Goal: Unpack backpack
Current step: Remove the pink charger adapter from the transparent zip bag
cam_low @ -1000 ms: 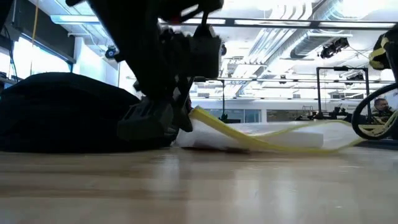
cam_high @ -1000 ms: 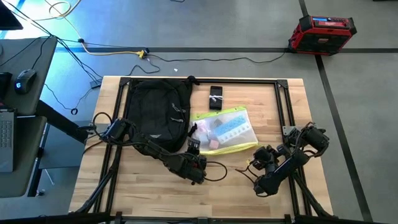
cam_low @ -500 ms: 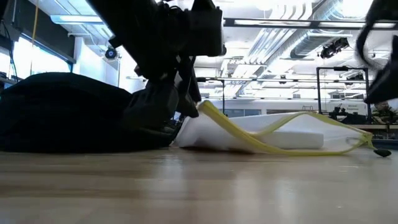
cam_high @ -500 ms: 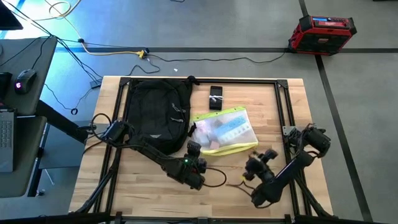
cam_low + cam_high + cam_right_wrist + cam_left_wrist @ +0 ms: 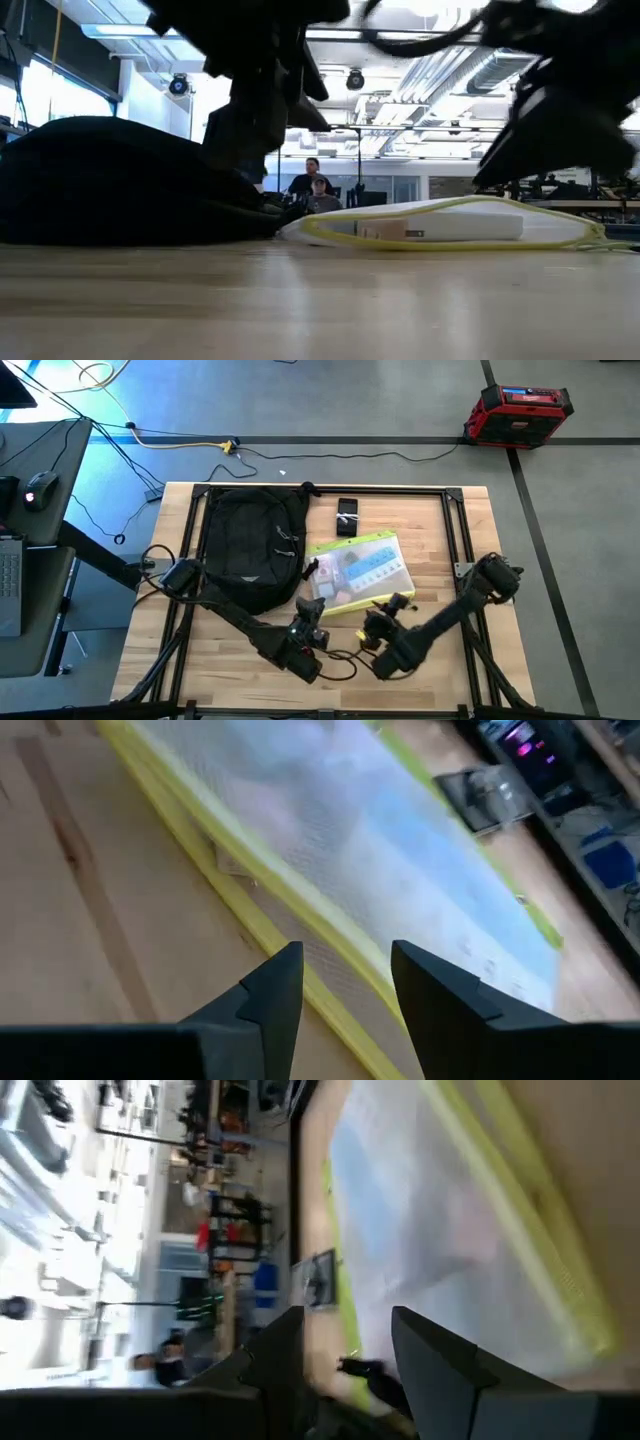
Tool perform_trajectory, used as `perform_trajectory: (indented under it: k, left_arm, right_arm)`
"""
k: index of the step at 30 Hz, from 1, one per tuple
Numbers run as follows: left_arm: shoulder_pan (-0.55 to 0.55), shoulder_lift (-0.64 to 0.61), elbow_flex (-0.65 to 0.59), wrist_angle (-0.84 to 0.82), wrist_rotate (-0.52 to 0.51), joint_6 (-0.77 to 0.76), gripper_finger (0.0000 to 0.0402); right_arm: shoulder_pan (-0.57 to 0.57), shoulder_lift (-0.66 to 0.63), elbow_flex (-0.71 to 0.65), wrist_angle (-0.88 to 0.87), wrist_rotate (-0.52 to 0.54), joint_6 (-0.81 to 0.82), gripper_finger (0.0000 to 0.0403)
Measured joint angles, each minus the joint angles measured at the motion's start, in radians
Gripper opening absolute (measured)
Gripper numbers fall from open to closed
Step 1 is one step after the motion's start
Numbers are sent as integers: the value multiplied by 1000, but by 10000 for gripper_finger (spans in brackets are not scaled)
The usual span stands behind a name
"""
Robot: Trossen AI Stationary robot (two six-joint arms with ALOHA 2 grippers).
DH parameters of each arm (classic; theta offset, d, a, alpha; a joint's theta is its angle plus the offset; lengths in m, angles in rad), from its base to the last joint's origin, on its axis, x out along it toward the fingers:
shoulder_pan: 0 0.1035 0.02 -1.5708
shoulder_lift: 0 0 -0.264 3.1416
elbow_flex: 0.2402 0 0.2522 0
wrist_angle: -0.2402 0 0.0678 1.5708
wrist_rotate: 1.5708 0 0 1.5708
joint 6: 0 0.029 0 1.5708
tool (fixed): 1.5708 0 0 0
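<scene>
On the wooden surface (image 5: 230,660): backpack (image 5: 250,545), black, lying flat at the far left, zipper pulls showing. Beside it on the right: pouch (image 5: 360,570), clear mesh with yellow edging, flat, contents pale. Beyond the pouch: phone (image 5: 347,516), dark. Left gripper (image 5: 316,605) near the pouch's near-left corner, fingers apart, holding nothing. Right gripper (image 5: 388,607) just beside the pouch's near edge, fingers apart, empty.
</scene>
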State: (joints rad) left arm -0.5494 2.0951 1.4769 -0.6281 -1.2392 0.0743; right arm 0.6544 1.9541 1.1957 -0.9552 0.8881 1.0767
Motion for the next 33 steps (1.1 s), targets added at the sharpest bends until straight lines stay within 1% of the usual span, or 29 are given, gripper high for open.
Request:
perform_trajectory:
  k: [4,6,9,12,14,16,18,20,22,25,27,29,30,33]
  left_arm:
    - [38,-31,-8,-1,154,-74,133]
    - [63,-38,-19,-2,235,-113,133]
    - [100,-39,-37,-10,313,-152,133]
    - [132,-39,-61,-5,374,-172,133]
    - [147,-39,-76,-3,383,-182,133]
    - [162,-38,-83,12,387,-186,133]
    - [179,-39,-101,60,423,-181,133]
    - [199,-37,-114,101,478,-168,133]
    - [220,-37,-117,130,507,-164,133]
    - [246,-38,-116,134,538,-172,133]
    - [262,-38,-117,134,571,-179,133]
    - [273,-38,-117,137,630,-179,133]
    - [279,-35,-117,144,670,-181,133]
    - [289,-27,-116,180,736,-185,133]
  right_arm:
    - [-55,0,0,110,-79,-134,143]
    - [-62,0,0,146,-87,-162,143]
    - [-52,0,0,154,-79,-173,143]
    - [-26,-1,-20,151,-39,-138,143]
    - [-10,-18,-52,140,-33,-90,143]
    - [-1,-59,-97,145,-28,-29,143]
    - [0,-109,-154,175,-17,16,143]
    - [-9,-157,-224,278,-26,18,143]
    - [-25,-211,-298,444,-57,-36,143]
    - [-66,-250,-409,756,-160,-176,143]
    - [-101,-259,-464,913,-243,-250,143]
    - [-139,-263,-493,993,-324,-270,143]
    - [-158,-263,-501,996,-356,-269,143]
    - [-200,-261,-509,992,-392,-266,143]
